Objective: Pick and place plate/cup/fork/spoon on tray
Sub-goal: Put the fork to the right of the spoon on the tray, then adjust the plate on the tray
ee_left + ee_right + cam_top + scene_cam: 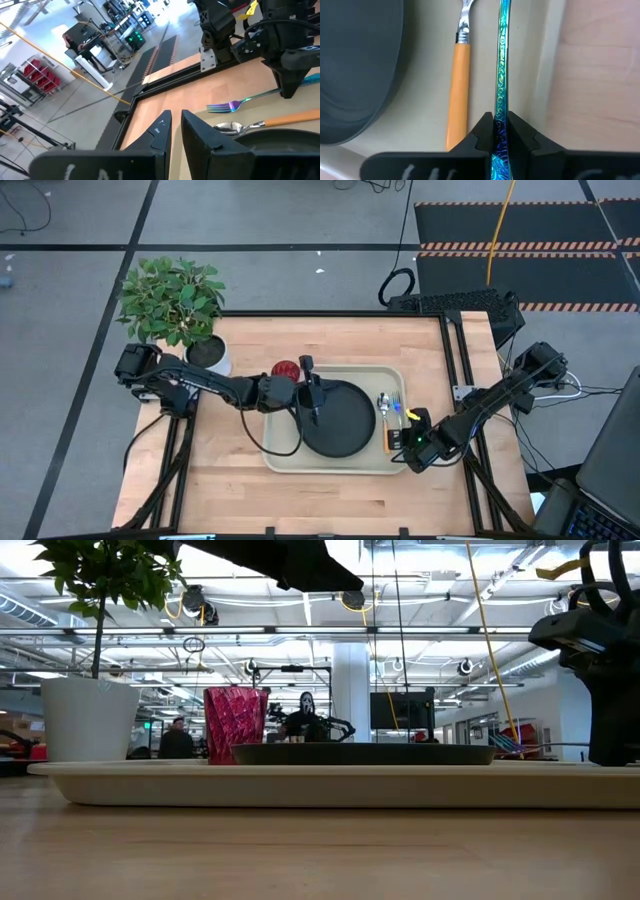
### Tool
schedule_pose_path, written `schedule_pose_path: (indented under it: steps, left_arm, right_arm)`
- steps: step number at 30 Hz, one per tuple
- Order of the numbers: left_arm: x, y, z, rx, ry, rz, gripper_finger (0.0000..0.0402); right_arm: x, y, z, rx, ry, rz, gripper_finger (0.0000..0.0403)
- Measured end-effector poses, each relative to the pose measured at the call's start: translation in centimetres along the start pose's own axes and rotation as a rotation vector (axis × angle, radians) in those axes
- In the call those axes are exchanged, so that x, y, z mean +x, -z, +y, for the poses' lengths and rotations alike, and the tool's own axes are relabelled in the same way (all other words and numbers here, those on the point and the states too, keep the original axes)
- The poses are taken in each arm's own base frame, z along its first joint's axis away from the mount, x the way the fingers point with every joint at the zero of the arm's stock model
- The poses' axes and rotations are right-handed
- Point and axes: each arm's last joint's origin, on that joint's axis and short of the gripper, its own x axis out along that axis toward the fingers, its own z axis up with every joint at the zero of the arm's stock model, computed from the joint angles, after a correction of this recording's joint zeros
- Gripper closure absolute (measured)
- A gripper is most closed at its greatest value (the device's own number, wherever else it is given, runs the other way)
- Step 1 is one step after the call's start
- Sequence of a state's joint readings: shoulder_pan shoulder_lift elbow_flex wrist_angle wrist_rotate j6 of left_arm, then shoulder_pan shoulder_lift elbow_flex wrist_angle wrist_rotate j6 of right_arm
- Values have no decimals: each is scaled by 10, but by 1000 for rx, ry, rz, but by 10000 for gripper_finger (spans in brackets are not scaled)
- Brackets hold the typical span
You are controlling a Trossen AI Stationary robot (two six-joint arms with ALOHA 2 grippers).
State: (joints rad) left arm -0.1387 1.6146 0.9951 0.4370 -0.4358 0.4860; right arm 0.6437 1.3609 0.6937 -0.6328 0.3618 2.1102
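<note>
The beige tray (280, 462) lies mid-table. The black plate (340, 420) lies flat on it. The orange-handled spoon (386, 420) lies on the tray right of the plate. The teal fork (502, 60) lies along the tray's right rim beside the spoon. The dark red cup (286, 369) stands at the tray's far left corner; I cannot tell if it is on the tray. My right gripper (501, 131) is shut on the fork. My left gripper (175, 132) hovers above the plate's left part, empty, with a narrow gap between its fingers. My right gripper pinches the fork's teal handle (501, 112), toward its free end, between its two fingers. The fingers come from above, pointing down, and the handle runs out ahead between them. The tine end (225, 106) is low over the tray; I cannot tell if it rests there.
A white pot with a green plant (205, 352) stands at the table's far left corner, close to the cup. Bare wood shows in front of the tray (330, 500) and to its right (440, 360).
</note>
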Motion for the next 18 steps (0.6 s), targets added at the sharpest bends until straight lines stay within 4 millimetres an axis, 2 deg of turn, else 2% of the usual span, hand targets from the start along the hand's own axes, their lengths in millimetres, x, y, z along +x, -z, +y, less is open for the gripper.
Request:
schedule_pose_path:
  steps: [4, 10, 18]
  left_arm:
    - [0, 0, 0, -7, 1, 1, 355]
    - [0, 0, 0, -16, 1, 1, 355]
    - [0, 2, -1, -8, 11, 20, 355]
  right_arm:
    - [0, 0, 0, 20, 4, 6, 385]
    - [1, -1, 2, 35, 9, 23, 340]
    - [2, -4, 3, 29, 9, 17, 343]
